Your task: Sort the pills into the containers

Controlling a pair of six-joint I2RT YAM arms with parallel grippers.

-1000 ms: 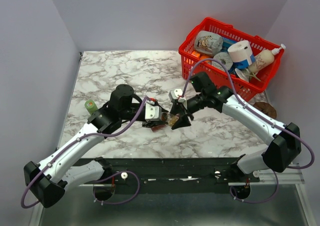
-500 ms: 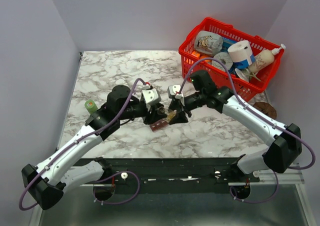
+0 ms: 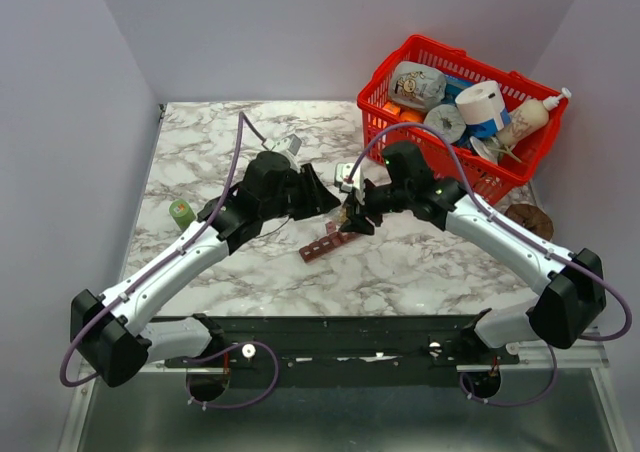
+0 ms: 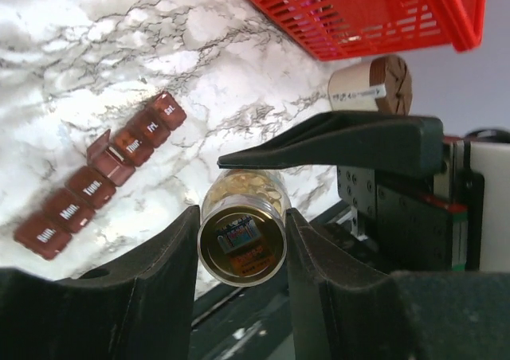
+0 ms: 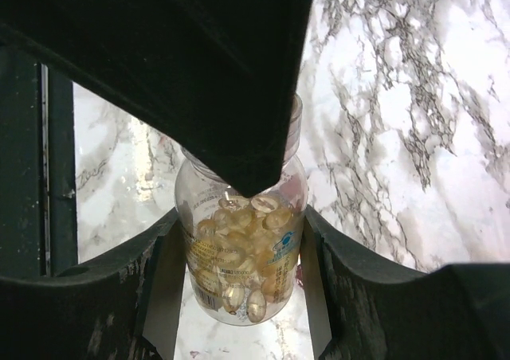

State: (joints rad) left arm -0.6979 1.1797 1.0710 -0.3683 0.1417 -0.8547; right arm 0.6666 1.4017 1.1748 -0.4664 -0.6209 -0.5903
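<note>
the pills (image 5: 239,276), small amber-yellow capsules, sit inside a clear plastic bottle (image 4: 241,244) held off the white marbled desk (image 3: 200,152), near the middle of the top view. your left fingers (image 4: 163,264) pinch the end of the bottle nearest their camera, one on each side and touching it. your right fingers (image 5: 335,272) clamp the wider body from both sides, so both arms grip the same bottle. in the right wrist view a left finger crosses over its neck. the containers (image 4: 96,186), a dark red-brown plastic strip of seven day-marked compartments, lie flat on the desk at the left of the left wrist view. in the top view they are just lower left of where the fingers meet. one middle lid stands flipped up and the other six are shut. a red plastic basket (image 3: 455,122) full of household items fills the upper right. a small green-capped object (image 3: 181,212) stands near the desk's left edge.
</note>
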